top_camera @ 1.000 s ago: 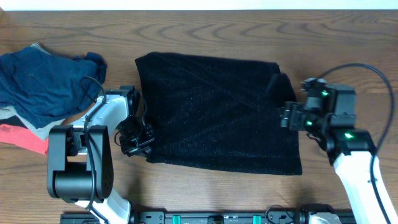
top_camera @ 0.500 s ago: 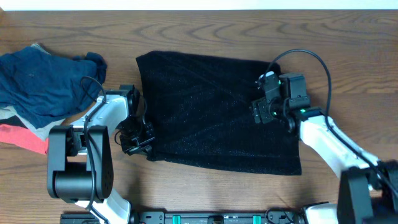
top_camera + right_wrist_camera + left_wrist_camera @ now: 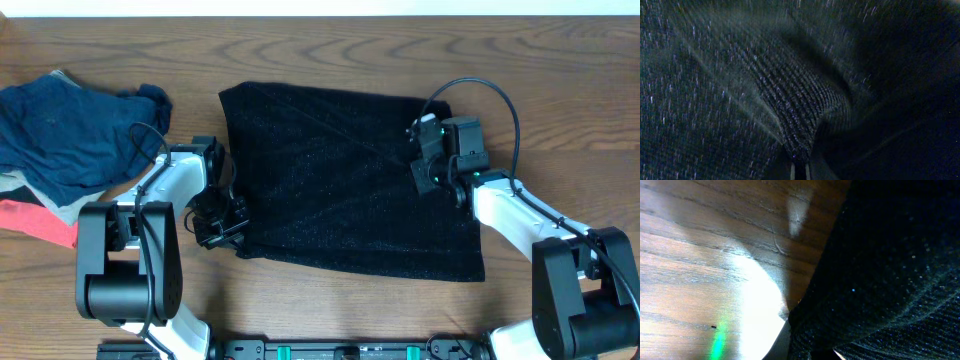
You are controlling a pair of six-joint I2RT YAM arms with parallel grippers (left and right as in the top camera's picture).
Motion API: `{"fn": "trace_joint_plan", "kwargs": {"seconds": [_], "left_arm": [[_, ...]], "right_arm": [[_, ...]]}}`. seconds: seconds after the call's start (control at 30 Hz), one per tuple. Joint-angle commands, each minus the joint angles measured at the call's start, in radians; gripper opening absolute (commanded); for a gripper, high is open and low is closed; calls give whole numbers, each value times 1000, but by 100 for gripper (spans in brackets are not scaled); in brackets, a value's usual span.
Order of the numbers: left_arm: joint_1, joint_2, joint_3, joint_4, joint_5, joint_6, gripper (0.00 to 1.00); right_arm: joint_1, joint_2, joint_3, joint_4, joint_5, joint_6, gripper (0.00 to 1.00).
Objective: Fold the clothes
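A black knit garment (image 3: 340,180) lies spread flat across the middle of the table. My left gripper (image 3: 225,228) sits at its lower left corner, shut on the cloth edge. In the left wrist view the garment (image 3: 890,255) bunches down into the left gripper (image 3: 810,352) over bare wood. My right gripper (image 3: 425,175) rests on the garment's upper right part, just inside its right edge. In the right wrist view a raised ridge of the garment (image 3: 800,110) runs into the right gripper (image 3: 800,171), which is shut on it.
A heap of other clothes lies at the left edge, with a blue piece (image 3: 70,130) on top and a red piece (image 3: 35,222) under it. The wooden table (image 3: 560,80) shows around the garment. The right arm's cable (image 3: 500,95) loops above it.
My right arm swung left from beside the garment onto its upper right part, and its jaws went from open to shut on a fold. The left arm stayed still.
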Motion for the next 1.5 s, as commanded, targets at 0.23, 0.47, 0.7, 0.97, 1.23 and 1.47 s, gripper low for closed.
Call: {"fn": "trace_joint_plan", "kwargs": {"seconds": [0.23, 0.47, 0.7, 0.97, 1.23, 1.47], "left_arm": [[8, 2, -6, 51, -8, -2, 6], [8, 2, -6, 61, -8, -5, 6], [8, 2, -6, 66, -10, -5, 6], [8, 2, -6, 76, -16, -5, 6], [8, 2, -6, 84, -16, -5, 6], [8, 2, -6, 85, -16, -5, 6]], "right_arm": [[-53, 6, 205, 470, 448, 239, 44], [-106, -2, 279, 130, 244, 286, 99], [-104, -41, 279, -419, 172, 287, 99], [-107, -73, 270, -1065, -3, 630, 99], [-104, -189, 113, -1162, -2, 868, 99], [-102, -369, -58, -1079, 15, 1110, 96]]}}
